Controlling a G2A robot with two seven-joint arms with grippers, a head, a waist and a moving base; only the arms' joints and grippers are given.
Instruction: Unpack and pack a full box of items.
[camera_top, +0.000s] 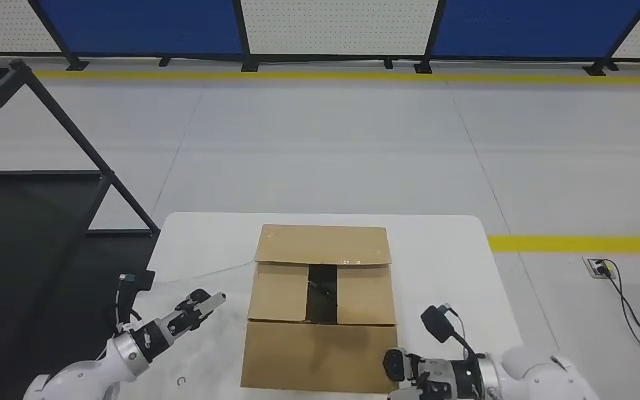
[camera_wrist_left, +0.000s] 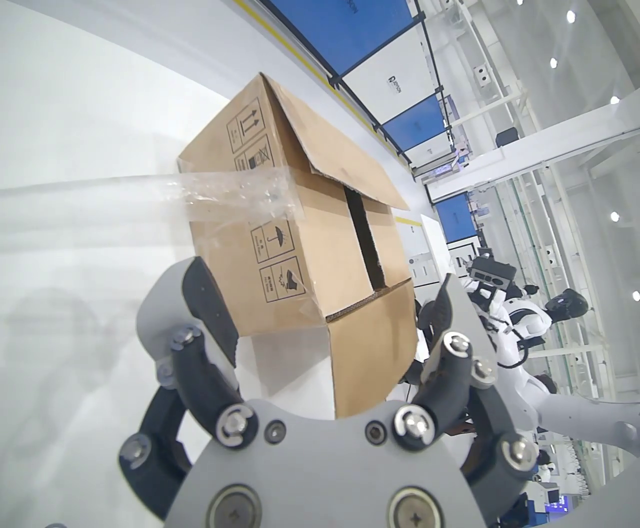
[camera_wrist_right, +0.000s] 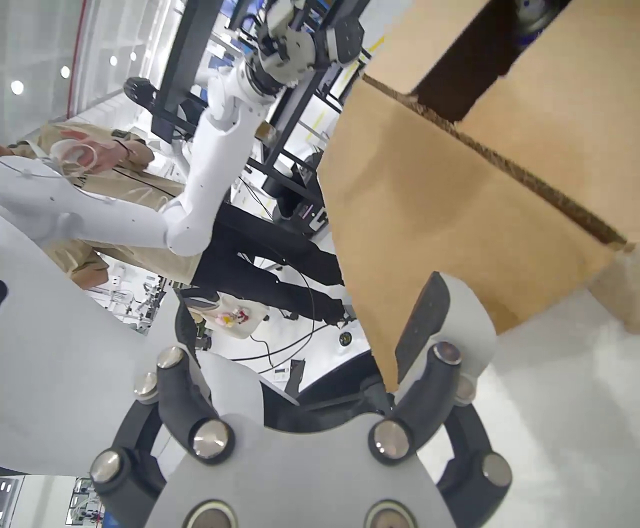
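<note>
Your left pincer (camera_top: 212, 299), jaws spread, hangs at 9 o'clock of the box (camera_top: 320, 290) mid-table, clear of it; your right pincer (camera_wrist_right: 309, 300), also spread, sits at 5 o'clock by its flap (camera_top: 315, 355).

The right gripper (camera_wrist_right: 310, 300) has its fingers spread wide just before a cardboard box (camera_wrist_right: 450, 200) on the white table (camera_wrist_right: 550, 400). The corner of the box's outer flap (camera_wrist_right: 380, 310) dips between the fingers, right beside one dark pad (camera_wrist_right: 420, 325). A dark gap (camera_wrist_right: 465, 75) splits the top flaps. The left gripper (camera_wrist_right: 285, 40) is a little to the left of the box.
</note>
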